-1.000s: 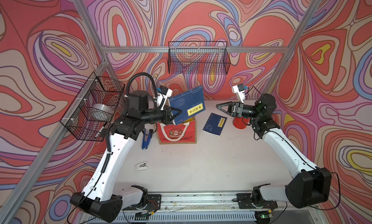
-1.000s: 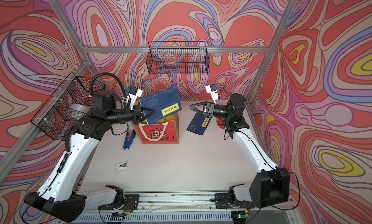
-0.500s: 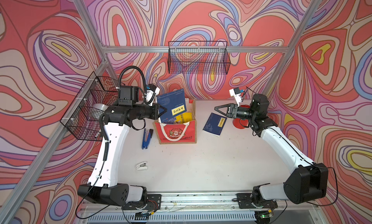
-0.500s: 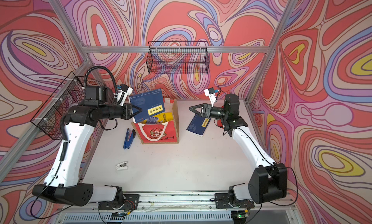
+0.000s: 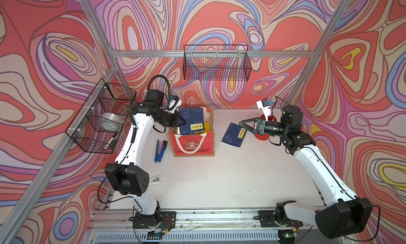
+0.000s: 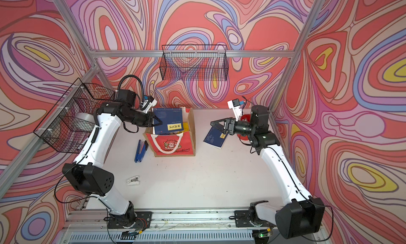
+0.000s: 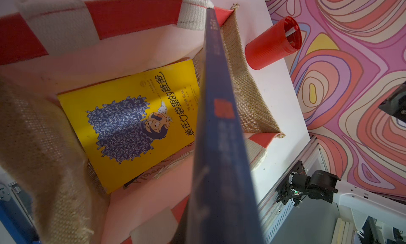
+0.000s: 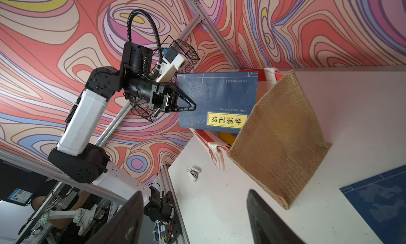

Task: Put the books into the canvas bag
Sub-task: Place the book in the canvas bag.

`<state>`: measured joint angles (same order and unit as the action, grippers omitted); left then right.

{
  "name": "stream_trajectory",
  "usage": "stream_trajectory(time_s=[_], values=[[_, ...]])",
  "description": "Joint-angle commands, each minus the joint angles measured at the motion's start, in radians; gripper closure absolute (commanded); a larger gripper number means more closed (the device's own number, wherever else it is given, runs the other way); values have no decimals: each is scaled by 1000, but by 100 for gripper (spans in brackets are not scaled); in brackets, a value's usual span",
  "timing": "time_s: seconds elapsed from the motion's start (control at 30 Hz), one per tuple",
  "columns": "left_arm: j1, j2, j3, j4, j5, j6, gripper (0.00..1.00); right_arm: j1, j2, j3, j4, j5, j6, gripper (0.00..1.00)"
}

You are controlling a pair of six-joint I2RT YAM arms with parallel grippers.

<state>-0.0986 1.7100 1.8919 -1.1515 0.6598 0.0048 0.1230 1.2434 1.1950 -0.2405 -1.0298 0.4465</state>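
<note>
The canvas bag (image 5: 191, 144) (image 6: 173, 144) stands open at the back of the table, and a yellow-covered book (image 7: 136, 126) lies flat on its bottom. My left gripper (image 5: 181, 122) (image 8: 191, 105) is shut on a navy book (image 5: 191, 120) (image 6: 168, 120) (image 8: 217, 95) by its edge. That book stands upright over the bag's mouth, its lower corner behind the jute side (image 8: 279, 133). Its spine (image 7: 219, 144) hides the jaws in the left wrist view. A second navy book (image 5: 234, 135) (image 6: 214, 137) (image 8: 377, 201) lies flat on the table right of the bag. My right gripper (image 5: 241, 123) (image 8: 194, 192) hovers open high above the table, holding nothing.
A red pen cup (image 7: 272, 49) stands behind my right gripper. A blue stapler (image 5: 159, 148) lies left of the bag, and a small white clip (image 5: 154, 180) sits nearer the front. Wire baskets hang on the left wall (image 5: 101, 120) and the back wall (image 5: 216, 63).
My left arm has swung the navy book left and down, from a tilt above the bag into its mouth. The right gripper has opened slightly wider and dropped a little.
</note>
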Motion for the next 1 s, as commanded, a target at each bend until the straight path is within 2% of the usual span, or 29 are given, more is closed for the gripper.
stream_trajectory(time_s=[0.0,0.33,0.5,0.6,0.7,0.8,0.87,0.97], values=[[-4,36,17,-114,-6,44,100,-27,-5,-3,-54,9,-43,26],[-39,205,81,-190,-36,37,100,-48,23,-13,-46,-1,-46,26],[-46,259,125,-186,-171,-18,98,-50,20,-32,-69,56,-57,26],[-46,267,133,-165,-207,-42,82,-51,51,-13,-148,177,-76,26],[-46,266,141,-151,-224,-55,57,-51,86,1,-199,287,-96,25],[-46,246,147,-134,-204,-66,35,-49,130,0,-176,344,-90,25],[-45,230,164,-136,-209,-69,30,-43,180,3,-156,394,-92,21],[-45,186,177,-124,-231,-77,19,-8,296,33,-147,545,-127,17]])
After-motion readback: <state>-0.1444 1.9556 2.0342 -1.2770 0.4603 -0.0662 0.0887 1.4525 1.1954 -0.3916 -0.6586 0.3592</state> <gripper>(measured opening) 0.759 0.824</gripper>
